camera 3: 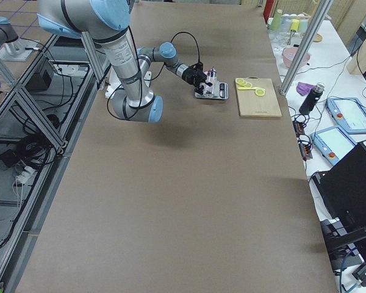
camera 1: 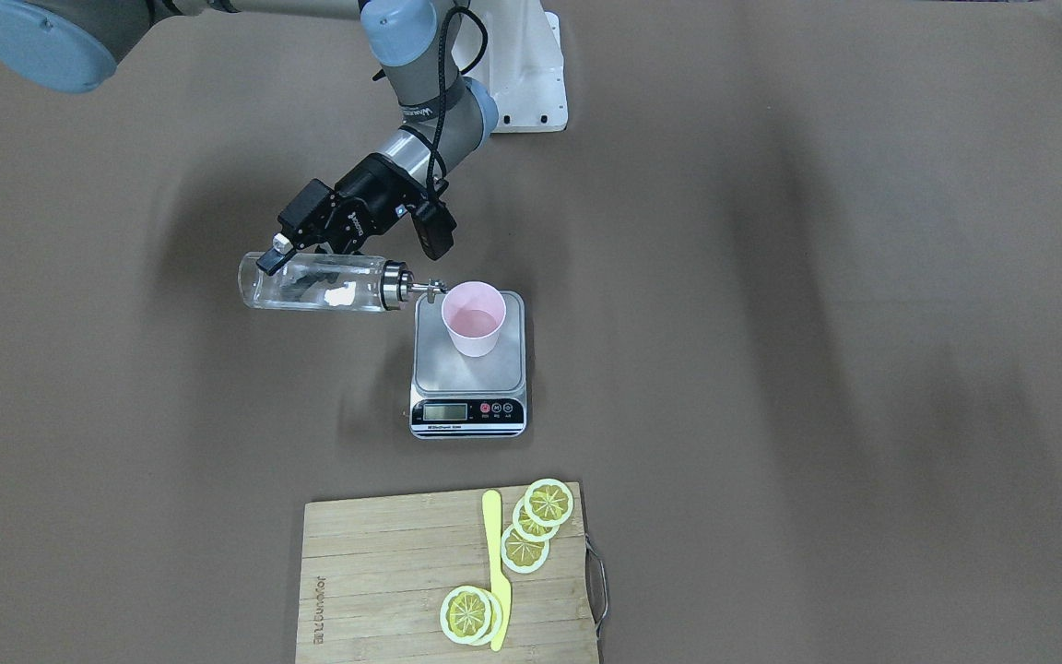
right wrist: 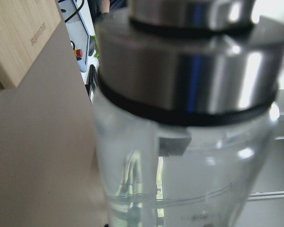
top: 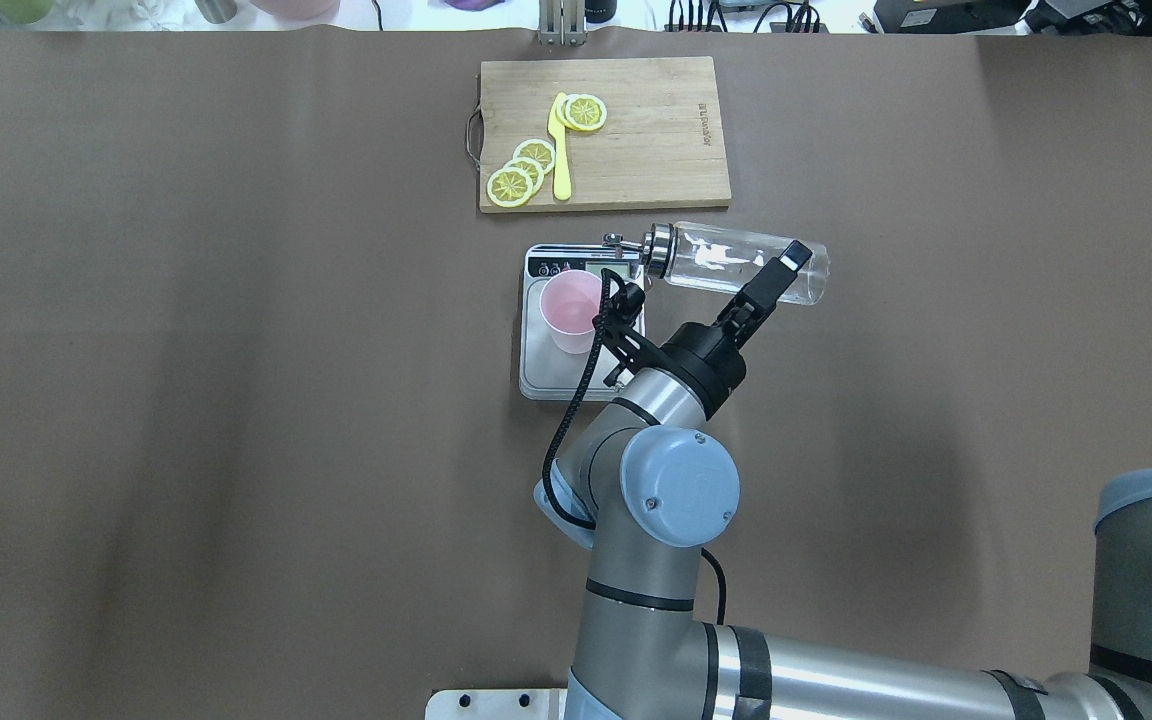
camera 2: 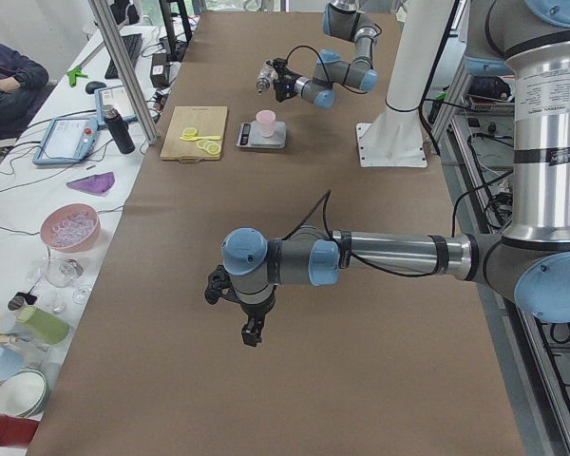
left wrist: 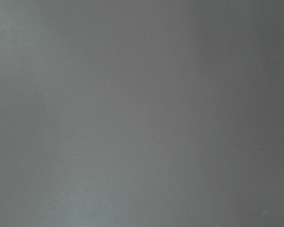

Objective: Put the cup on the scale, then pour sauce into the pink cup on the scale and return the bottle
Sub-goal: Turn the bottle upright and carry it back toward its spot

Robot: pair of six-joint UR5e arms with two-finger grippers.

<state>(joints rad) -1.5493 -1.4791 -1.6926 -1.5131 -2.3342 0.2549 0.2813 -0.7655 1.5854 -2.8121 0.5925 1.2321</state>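
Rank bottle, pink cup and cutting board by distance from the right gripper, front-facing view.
1. bottle: held in the right gripper, tipped sideways.
2. cup: on the scale, at the bottle's spout.
3. cutting board: operators' side, beyond the scale.

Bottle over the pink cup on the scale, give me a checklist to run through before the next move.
1. The cup stands upright on the scale: ok.
2. The right gripper is shut on the bottle: ok.
3. The bottle lies about level, spout toward the cup: ok.
4. The spout tip is inside the cup's rim: cannot tell, it sits at the edge.
5. The display reading: cannot tell, too small.
6. The left arm is far from the scale: ok.
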